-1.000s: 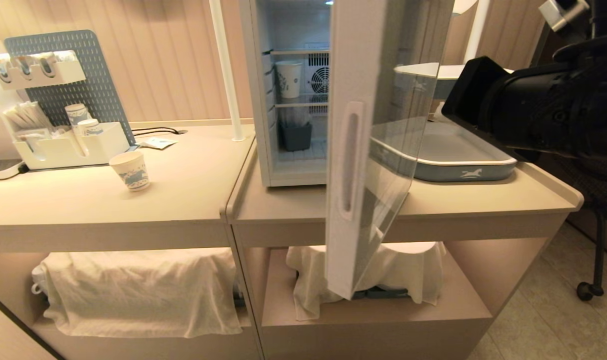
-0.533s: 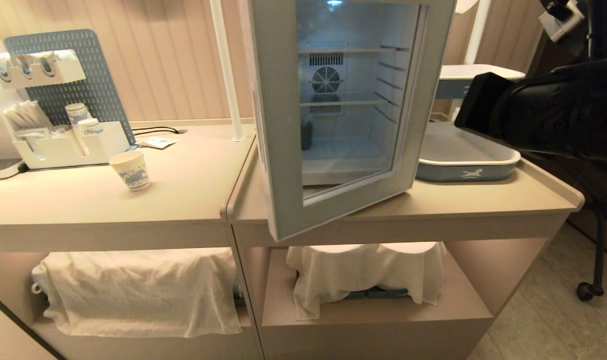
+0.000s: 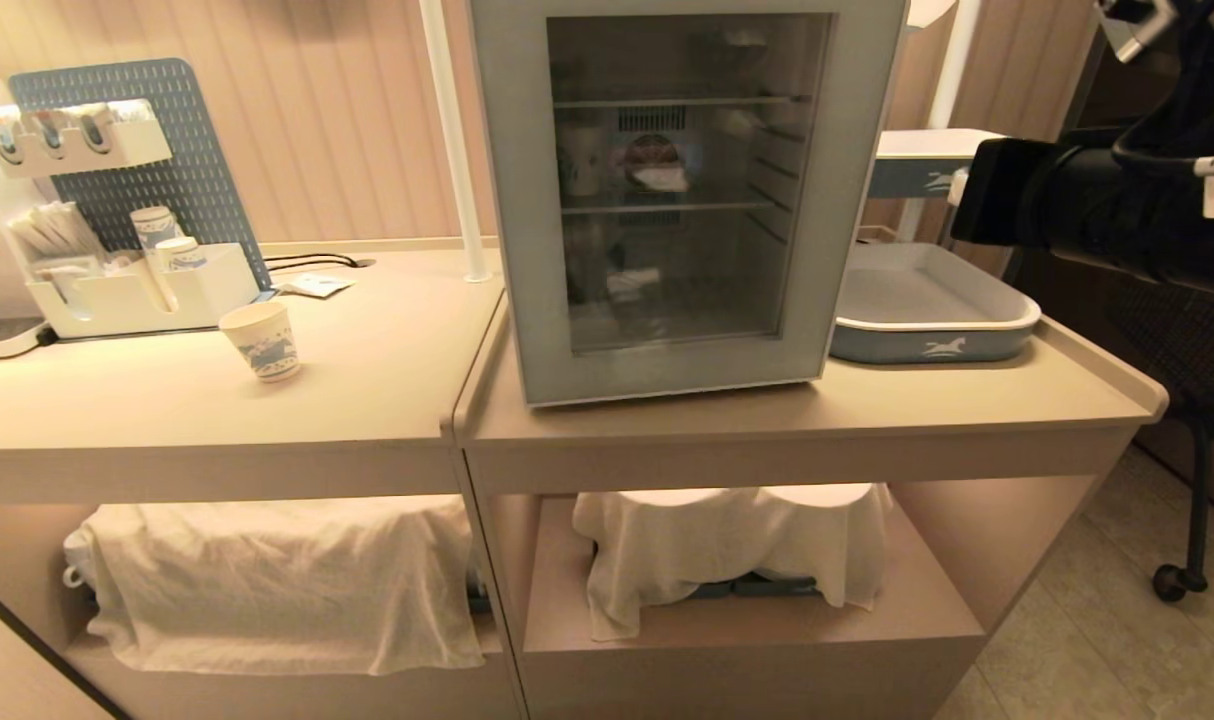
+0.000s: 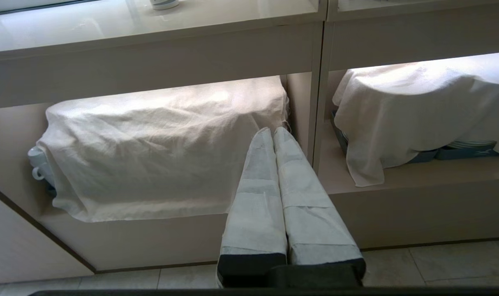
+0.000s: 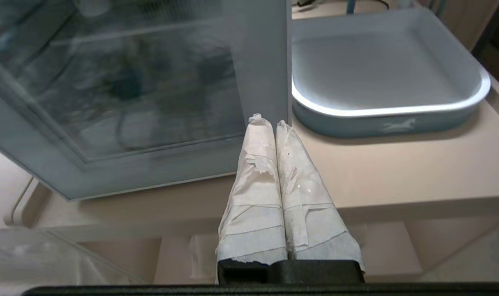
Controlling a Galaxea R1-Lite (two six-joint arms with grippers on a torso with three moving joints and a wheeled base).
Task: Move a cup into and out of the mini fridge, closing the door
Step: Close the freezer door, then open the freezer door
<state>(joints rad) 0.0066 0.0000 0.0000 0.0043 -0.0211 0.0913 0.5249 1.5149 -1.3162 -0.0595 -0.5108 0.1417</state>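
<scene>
Both grippers' fingers are pressed together, holding nothing. The right gripper [image 5: 274, 123] hovers off the closed door [image 3: 667, 200]. The cup [image 3: 579, 160] stands on a shelf inside the mini fridge [image 3: 507, 330] (dim through glass), mid-worktop. The left gripper [image 4: 273, 133] hangs parked below.

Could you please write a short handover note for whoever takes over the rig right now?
Left tool: shut, empty, parked low in front of the cloth-covered lower shelf.
Right tool: shut, empty, by the lower right corner of the door, with the tray beside it.
Fridge: on the counter, door closed.
Cup: a pale shape dimly seen through the glass on the middle shelf, left side. Another cup stands on the left counter.
Done: cup in, door shut.
Left: open the door, take the cup out, close the door.
</scene>
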